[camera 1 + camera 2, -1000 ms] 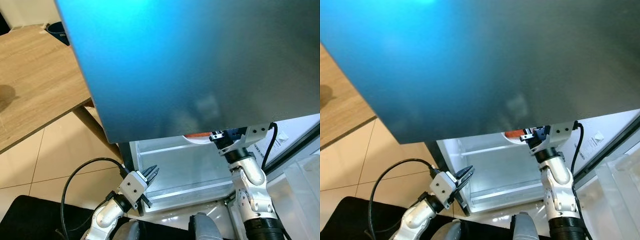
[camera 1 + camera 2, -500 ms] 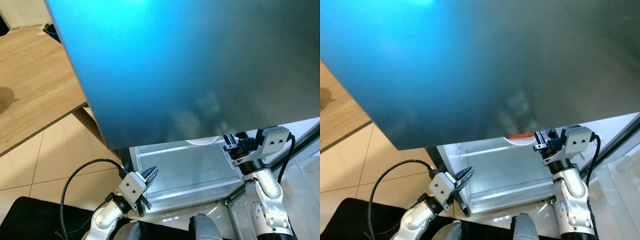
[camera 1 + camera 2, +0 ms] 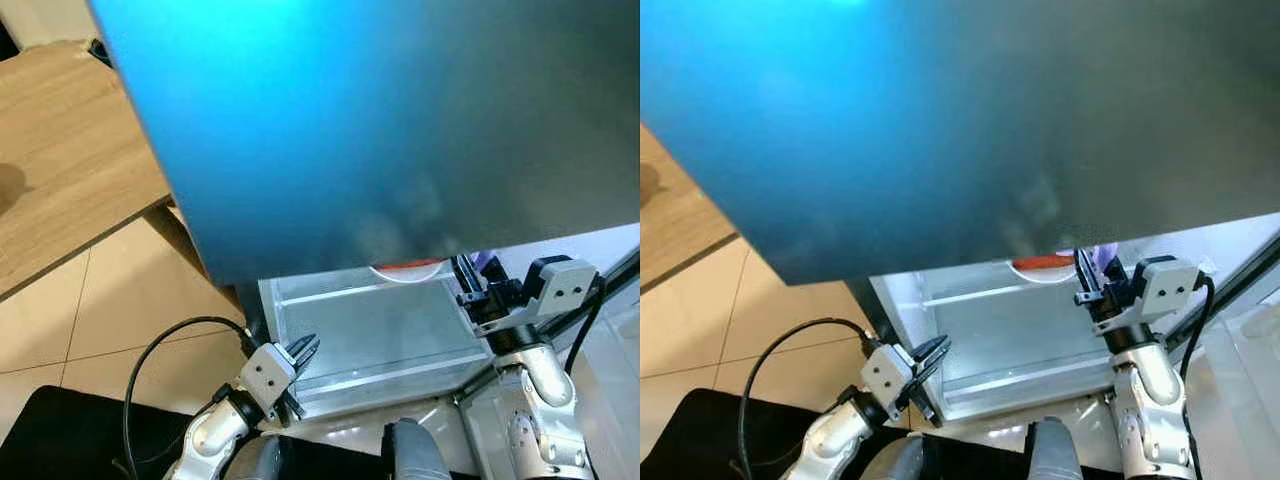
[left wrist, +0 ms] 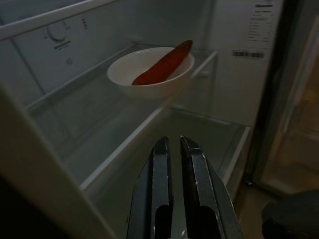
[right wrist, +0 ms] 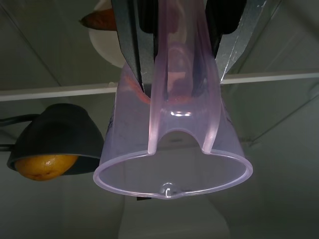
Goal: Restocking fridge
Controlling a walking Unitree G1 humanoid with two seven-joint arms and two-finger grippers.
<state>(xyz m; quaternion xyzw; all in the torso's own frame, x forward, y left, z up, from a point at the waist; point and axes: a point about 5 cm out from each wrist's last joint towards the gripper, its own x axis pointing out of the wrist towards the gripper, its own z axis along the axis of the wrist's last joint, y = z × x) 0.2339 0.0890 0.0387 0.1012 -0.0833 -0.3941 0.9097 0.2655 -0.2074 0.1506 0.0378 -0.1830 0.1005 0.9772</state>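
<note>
Left eye view, fridge door point(image 3: 400, 120): open, dark blue-grey panel across the upper picture, hiding most of the fridge interior.
Left eye view, crisper drawer point(image 3: 370, 335): clear, at the fridge's lower front, below the door's bottom edge.
Left eye view, white bowl point(image 3: 408, 272): sliver of rim with an orange-red item, peeking under the door edge above the drawer's back.
Left eye view, right gripper point(image 3: 468, 285): raised at the drawer's right edge, just under the door; a bit of purple point(image 3: 487, 264) beside the fingers.
Left eye view, left gripper point(image 3: 303, 350): low, near the drawer's front left corner, fingers nearly together, carrying nothing.
Left eye view, wooden table point(image 3: 60, 180): at the far left, over tiled floor point(image 3: 100, 330).
Right eye view: same scene; purple cup point(image 3: 1102, 258) at the right gripper's tips, beside the bowl's rim.
Left wrist view, left gripper point(image 4: 175, 149): fingers almost closed, slim gap, empty, aimed into the fridge.
Left wrist view, white bowl point(image 4: 149, 74): on the glass shelf point(image 4: 89, 114), toward the shelf's back; long red-orange vegetable point(image 4: 164, 63) lying inside it, leaning on the rim.
Left wrist view, fridge wall label point(image 4: 259, 30): on the inner side wall beside the shelf.
Right wrist view, translucent purple cup point(image 5: 174, 144): clamped by its handle between the right gripper's fingers point(image 5: 132, 45), mouth toward the camera.
Right wrist view, dark bowl point(image 5: 52, 137): behind the cup, with an orange point(image 5: 42, 167) in it; whether on a shelf cannot be told.
Right wrist view, white bowl point(image 5: 102, 42): partly hidden behind the fingers, orange-red item on it.
</note>
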